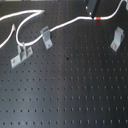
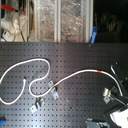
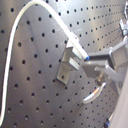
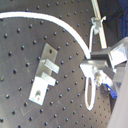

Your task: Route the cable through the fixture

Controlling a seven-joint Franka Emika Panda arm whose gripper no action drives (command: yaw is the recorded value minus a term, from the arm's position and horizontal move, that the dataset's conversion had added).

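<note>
Lying in loose curves across the black perforated counter (image 1: 75,90), the cable (image 1: 65,25) runs past a squat grey bracket (image 1: 45,36) and a flat-based clip (image 1: 21,54), its red band (image 1: 98,18) beside the hand (image 1: 95,7). The fixture (image 1: 116,39) stands apart from the cable, at the first exterior view's right. The hand's fingers (image 4: 97,67) appear clamped on the cable in the second wrist view.
</note>
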